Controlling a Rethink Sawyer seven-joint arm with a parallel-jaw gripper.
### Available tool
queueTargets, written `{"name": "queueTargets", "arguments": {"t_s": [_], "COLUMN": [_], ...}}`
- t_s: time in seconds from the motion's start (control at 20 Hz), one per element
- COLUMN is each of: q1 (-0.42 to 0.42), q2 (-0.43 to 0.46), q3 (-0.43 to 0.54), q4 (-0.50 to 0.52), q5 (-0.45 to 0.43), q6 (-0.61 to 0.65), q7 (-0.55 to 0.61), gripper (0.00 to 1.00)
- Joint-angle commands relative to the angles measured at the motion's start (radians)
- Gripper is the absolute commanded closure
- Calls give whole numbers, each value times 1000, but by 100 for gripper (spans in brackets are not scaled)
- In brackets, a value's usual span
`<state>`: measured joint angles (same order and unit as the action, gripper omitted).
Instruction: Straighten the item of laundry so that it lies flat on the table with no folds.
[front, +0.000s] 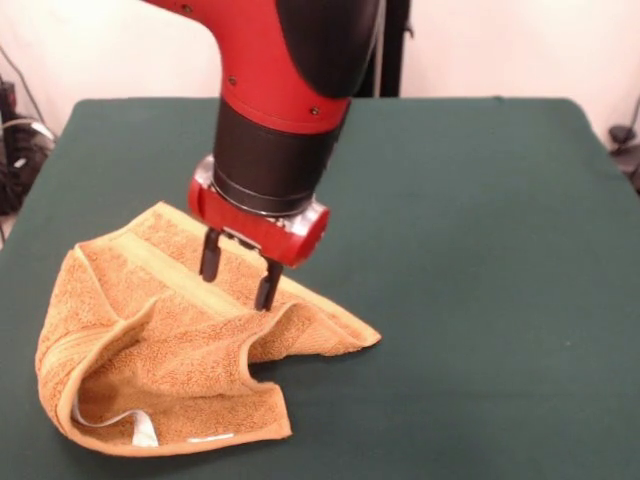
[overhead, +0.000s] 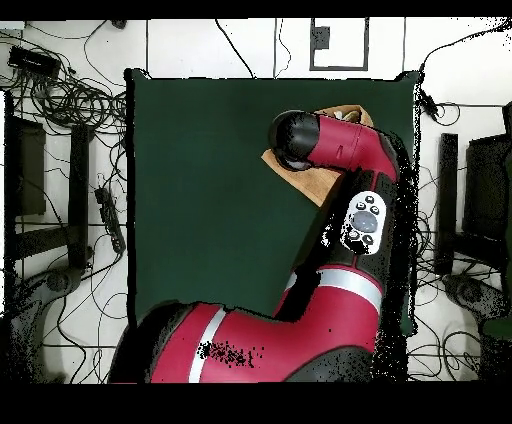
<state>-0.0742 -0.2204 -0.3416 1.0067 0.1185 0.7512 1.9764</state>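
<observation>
The orange-tan terry towel (front: 160, 340) lies crumpled at the near left of the dark green table (front: 470, 250) in the front view. Its edges are folded over, and a white label (front: 145, 430) shows at its near edge. My gripper (front: 238, 275) hangs over the towel's far border band with its two black fingers (front: 210, 257) apart, tips a little above the cloth and holding nothing. In the overhead view the arm covers most of the towel (overhead: 315, 185), and the gripper is hidden under the arm.
The table's near and left edges run close to the towel in the front view. Cables and equipment lie on the floor around the table (overhead: 200, 180) in the overhead view.
</observation>
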Motion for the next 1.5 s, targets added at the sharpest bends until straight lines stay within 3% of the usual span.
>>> {"name": "queueTargets", "arguments": {"t_s": [0.05, 0.35, 0.55, 0.7, 1.0, 1.25, 1.35, 1.5], "q1": [55, 28, -6, -18, -15, -2, 15, 48], "q2": [97, 175, 260, 289, 262, 176, 117, 52], "q3": [50, 44, 29, 37, 66, 138, 141, 109], "q4": [-19, -223, -385, -431, -361, -190, -126, -84], "q5": [10, 10, -10, -14, -13, 18, 29, 47], "q6": [198, 486, 497, 500, 374, -6, -66, -26], "q7": [181, 126, 87, 71, 79, 186, 222, 255], "gripper": [0, 0, 0, 0, 0, 0, 0, 0]}}
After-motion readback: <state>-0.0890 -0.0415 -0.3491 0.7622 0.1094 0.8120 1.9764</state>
